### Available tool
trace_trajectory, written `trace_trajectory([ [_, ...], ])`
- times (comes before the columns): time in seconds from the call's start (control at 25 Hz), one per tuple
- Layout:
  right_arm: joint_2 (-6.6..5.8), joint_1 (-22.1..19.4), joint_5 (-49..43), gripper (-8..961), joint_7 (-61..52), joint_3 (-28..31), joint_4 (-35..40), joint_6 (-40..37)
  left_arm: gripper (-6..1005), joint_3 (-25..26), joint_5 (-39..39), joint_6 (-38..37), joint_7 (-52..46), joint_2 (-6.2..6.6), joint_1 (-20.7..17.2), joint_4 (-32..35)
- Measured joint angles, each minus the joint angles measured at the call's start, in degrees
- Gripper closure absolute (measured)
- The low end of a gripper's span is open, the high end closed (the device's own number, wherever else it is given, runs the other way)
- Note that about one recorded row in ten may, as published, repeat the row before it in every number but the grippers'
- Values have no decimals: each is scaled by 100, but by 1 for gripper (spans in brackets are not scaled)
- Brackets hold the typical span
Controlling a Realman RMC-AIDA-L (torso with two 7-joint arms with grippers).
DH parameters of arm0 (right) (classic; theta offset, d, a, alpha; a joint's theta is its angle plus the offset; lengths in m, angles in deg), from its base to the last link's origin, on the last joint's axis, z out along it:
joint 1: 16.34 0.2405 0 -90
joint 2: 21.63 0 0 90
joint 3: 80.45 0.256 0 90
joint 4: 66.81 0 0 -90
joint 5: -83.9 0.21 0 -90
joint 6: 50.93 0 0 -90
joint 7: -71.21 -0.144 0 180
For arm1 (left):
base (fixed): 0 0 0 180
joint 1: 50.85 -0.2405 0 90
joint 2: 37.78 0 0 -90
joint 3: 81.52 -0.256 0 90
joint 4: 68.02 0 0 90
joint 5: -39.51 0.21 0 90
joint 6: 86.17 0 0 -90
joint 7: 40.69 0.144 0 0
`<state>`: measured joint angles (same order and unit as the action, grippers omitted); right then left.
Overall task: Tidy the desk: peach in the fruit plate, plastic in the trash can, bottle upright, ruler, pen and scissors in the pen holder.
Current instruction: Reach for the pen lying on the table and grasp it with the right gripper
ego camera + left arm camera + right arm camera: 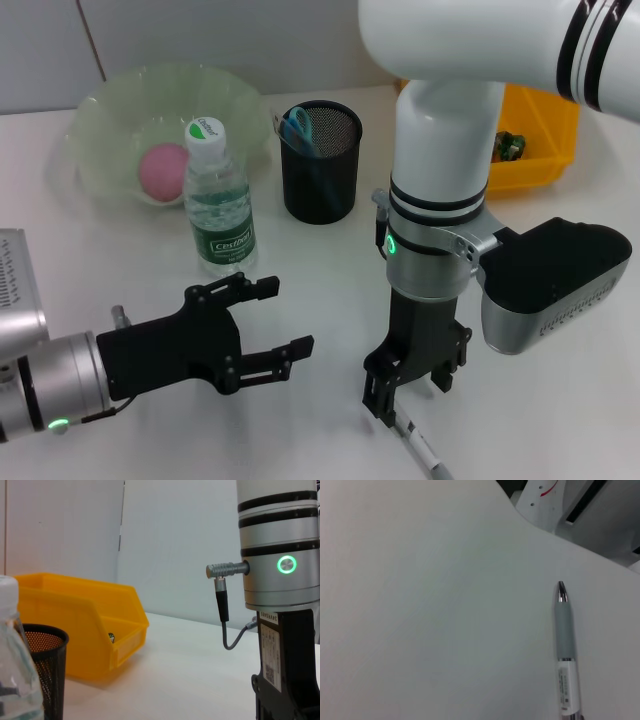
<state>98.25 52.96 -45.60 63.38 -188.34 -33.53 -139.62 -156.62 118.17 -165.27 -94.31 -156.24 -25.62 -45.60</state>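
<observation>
A pink peach (163, 168) lies in the pale green fruit plate (110, 110) at the back left. In front of it the clear bottle (218, 200) (12, 675) stands upright with its white cap on. Blue scissors (297, 125) stick out of the black mesh pen holder (320, 165) (47, 665). A grey and white pen (422, 452) (566, 650) lies flat on the table near the front edge. My right gripper (408, 395) points straight down over the pen's far end, its fingers open on either side of it. My left gripper (275, 335) hovers open, low at the front left. The ruler is not visible.
A yellow bin (540, 130) (85, 630) at the back right holds a small green item (510, 145). The right arm's white column (445, 150) (280, 580) rises between the pen holder and the bin. Bare white table (320, 290) lies between the two grippers.
</observation>
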Motion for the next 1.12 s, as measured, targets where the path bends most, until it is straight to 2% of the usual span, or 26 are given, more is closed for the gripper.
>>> trace_trajectory([
  [1.12,0,67,354,214,-12,-380,-147,247,168,-99,-1,83,-52,12,78,0],
])
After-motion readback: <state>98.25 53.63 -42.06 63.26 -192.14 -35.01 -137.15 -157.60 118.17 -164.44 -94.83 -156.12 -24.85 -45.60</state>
